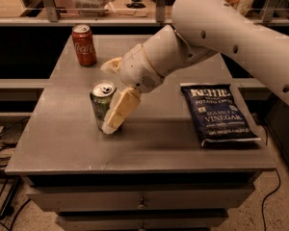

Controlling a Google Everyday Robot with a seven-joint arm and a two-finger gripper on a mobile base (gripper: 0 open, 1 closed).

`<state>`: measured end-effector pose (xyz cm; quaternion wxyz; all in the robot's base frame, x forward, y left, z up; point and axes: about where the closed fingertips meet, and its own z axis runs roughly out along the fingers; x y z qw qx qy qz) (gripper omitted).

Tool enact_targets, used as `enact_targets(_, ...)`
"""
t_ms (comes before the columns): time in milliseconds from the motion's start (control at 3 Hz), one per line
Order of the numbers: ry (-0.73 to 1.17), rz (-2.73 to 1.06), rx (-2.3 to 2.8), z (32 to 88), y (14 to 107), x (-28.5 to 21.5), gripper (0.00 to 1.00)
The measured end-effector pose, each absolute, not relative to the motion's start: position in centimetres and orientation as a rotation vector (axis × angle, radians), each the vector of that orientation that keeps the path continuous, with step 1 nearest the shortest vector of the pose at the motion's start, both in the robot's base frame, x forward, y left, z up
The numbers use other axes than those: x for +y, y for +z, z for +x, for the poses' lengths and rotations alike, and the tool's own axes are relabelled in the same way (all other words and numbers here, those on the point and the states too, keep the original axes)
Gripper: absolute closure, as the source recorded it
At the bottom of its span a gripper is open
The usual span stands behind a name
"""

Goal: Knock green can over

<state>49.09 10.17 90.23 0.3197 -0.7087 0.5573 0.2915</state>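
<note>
The green can [100, 108] stands upright on the grey table [62, 138], left of centre, with its silver top and pull tab showing. My gripper [106, 98] is open and low over the table, right at the can. One pale finger [120, 110] slants down across the can's right front side and seems to touch it. The other finger [111, 64] sticks out behind the can, apart from it. The white arm comes in from the upper right.
A red Coca-Cola can [84, 45] stands upright at the table's back left. A dark blue Kettle chips bag [215, 113] lies flat on the right side. Shelving with clutter runs behind the table, and cables lie on the floor at the left.
</note>
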Motion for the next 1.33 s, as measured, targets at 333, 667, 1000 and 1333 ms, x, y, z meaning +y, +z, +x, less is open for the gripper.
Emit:
enact_targets(333, 0.803, -1.832, 1.465, 49.5, 89.2, 10.9, 0.19)
enact_targets(667, 0.778, -1.853, 1.459, 49.5, 89.6, 11.4, 0.41)
enact_targets(1000, 0.735, -1.873, 1.456, 49.7, 90.5, 11.4, 0.65)
enact_targets(1333, 0.616, -1.911, 1.485, 51.1, 92.0, 10.3, 0.88)
